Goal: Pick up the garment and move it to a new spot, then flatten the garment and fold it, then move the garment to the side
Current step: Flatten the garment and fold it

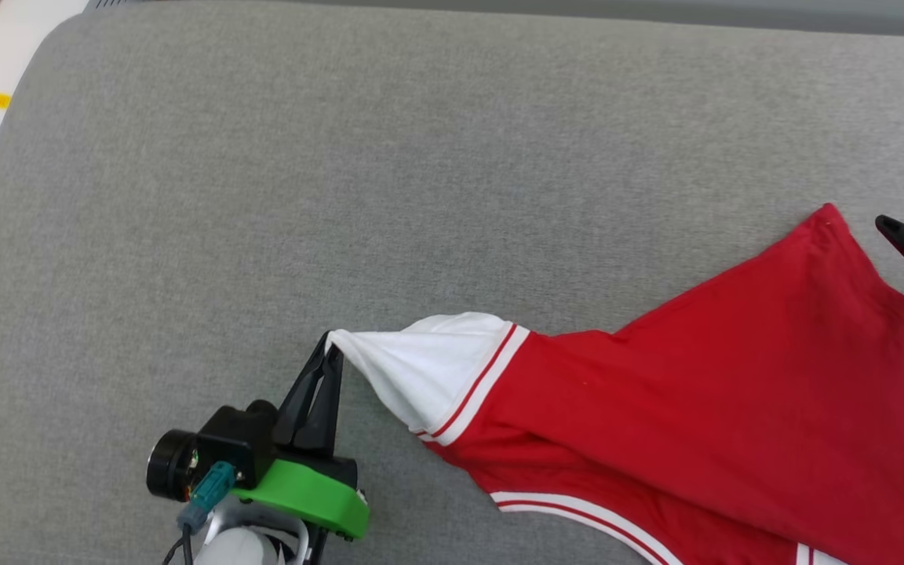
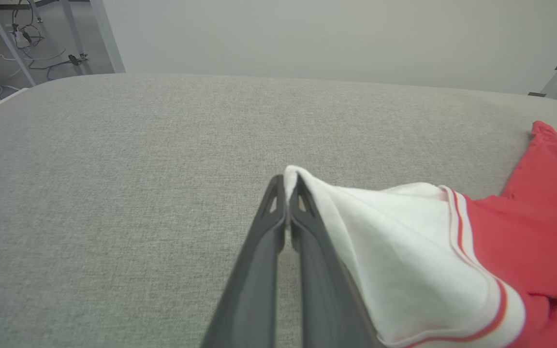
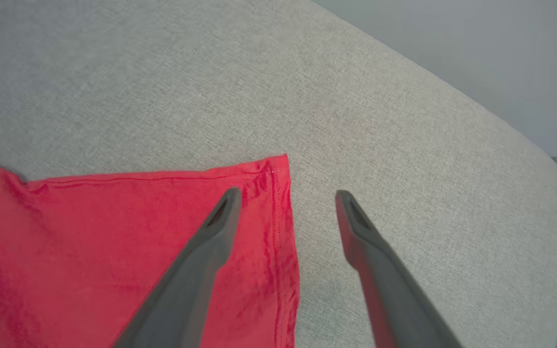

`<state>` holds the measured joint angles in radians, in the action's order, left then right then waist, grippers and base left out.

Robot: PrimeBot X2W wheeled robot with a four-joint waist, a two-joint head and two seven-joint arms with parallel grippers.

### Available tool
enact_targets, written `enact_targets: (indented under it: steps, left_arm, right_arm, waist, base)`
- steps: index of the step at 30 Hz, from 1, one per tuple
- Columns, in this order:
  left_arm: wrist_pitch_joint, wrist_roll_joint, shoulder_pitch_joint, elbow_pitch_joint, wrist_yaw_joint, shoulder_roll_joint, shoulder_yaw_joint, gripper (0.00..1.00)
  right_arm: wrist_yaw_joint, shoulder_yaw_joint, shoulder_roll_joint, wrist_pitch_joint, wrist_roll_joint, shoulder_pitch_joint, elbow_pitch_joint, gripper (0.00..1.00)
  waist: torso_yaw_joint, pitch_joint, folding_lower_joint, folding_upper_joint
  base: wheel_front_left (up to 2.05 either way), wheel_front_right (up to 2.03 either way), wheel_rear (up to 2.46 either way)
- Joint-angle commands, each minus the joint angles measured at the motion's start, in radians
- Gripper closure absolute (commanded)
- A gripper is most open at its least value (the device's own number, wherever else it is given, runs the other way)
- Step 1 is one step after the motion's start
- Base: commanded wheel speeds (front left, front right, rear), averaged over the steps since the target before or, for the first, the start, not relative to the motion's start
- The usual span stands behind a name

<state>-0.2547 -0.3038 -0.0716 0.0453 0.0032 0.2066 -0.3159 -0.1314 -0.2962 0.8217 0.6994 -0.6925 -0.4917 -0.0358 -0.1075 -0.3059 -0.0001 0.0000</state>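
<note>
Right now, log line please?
left pincer: shut on shirt sleeve | right pincer: open, straddling shirt corner | shirt: lying on grey cushion

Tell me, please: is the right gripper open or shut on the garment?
Open. The right gripper holds its fingers wide apart above a corner of the garment; no cloth is pinched between them.

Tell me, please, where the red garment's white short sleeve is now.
Head view, lower centre-left: the white sleeve is over the grey fabric surface, tip pinched by the left gripper, red body to its right.
</note>
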Motion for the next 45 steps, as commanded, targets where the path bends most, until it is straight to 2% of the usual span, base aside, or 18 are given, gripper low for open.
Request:
enact_targets:
  steps: [1, 8, 13, 22, 23, 24, 30, 37, 45]
  left_arm:
    - [-0.006, 0.008, -0.023, -0.007, -0.005, -0.008, -0.002, 1.0]
    - [-0.006, 0.019, -0.054, -0.017, -0.014, -0.027, -0.015, 1.0]
    - [-0.007, 0.025, -0.071, -0.022, -0.019, -0.037, -0.014, 1.0]
    - [-0.007, 0.036, -0.079, -0.01, -0.03, -0.057, -0.005, 1.0]
    - [-0.007, 0.037, -0.078, -0.007, -0.031, -0.057, -0.001, 1.0]
    - [-0.007, 0.038, -0.078, -0.005, -0.031, -0.056, 0.002, 1.0]
    - [-0.007, 0.042, -0.06, -0.001, -0.026, -0.037, 0.043, 1.0]
    - [-0.004, 0.041, -0.054, -0.022, -0.037, 0.018, 0.082, 1.0]
    - [0.039, 0.034, -0.176, -0.082, -0.06, 0.068, 0.104, 1.0]
  right_arm:
    - [0.001, -0.031, 0.006, 0.033, -0.008, -0.046, 0.037, 0.0]
    - [0.001, -0.138, -0.009, 0.152, -0.037, -0.19, 0.227, 0.0]
    - [0.001, -0.19, -0.036, 0.146, -0.037, -0.241, 0.338, 0.0]
    - [0.001, -0.344, -0.069, 0.089, -0.051, -0.209, 0.453, 0.0]
    - [0.001, -0.352, -0.071, 0.067, -0.061, -0.213, 0.459, 0.85]
    - [0.001, -0.356, -0.072, 0.05, -0.067, -0.217, 0.462, 1.0]
    - [0.001, -0.338, -0.087, -0.137, -0.116, -0.264, 0.44, 1.0]
    - [0.001, -0.332, -0.071, -0.356, -0.126, -0.269, 0.38, 1.0]
    - [0.001, -0.27, -0.062, -0.526, -0.115, -0.24, 0.316, 1.0]
  waist:
    - [-0.038, -0.042, 0.0001, 0.0]
    - [-0.076, -0.096, 0.0001, 0.0]
    - [-0.093, -0.127, 0.0001, 0.0]
    - [-0.089, -0.135, 0.0001, 0.0]
    - [-0.083, -0.13, 0.0001, 0.0]
    - [-0.078, -0.125, 0.0001, 0.0]
    - [-0.04, -0.058, 0.0001, 0.0]
    - [0.011, 0.058, 0.0001, 0.0]
    - [0.059, 0.137, 0.0001, 0.0]
  base:
    - [0.0, 0.0, 0.0]
    - [0.0, 0.0, 0.0]
    - [0.0, 0.0, 0.0]
    - [0.0, 0.0, 0.0]
    - [0.0, 0.0, 0.0]
    - [0.0, 0.0, 0.0]
    - [0.0, 0.0, 0.0]
    - [0.0, 0.0, 0.0]
    - [0.0, 0.0, 0.0]
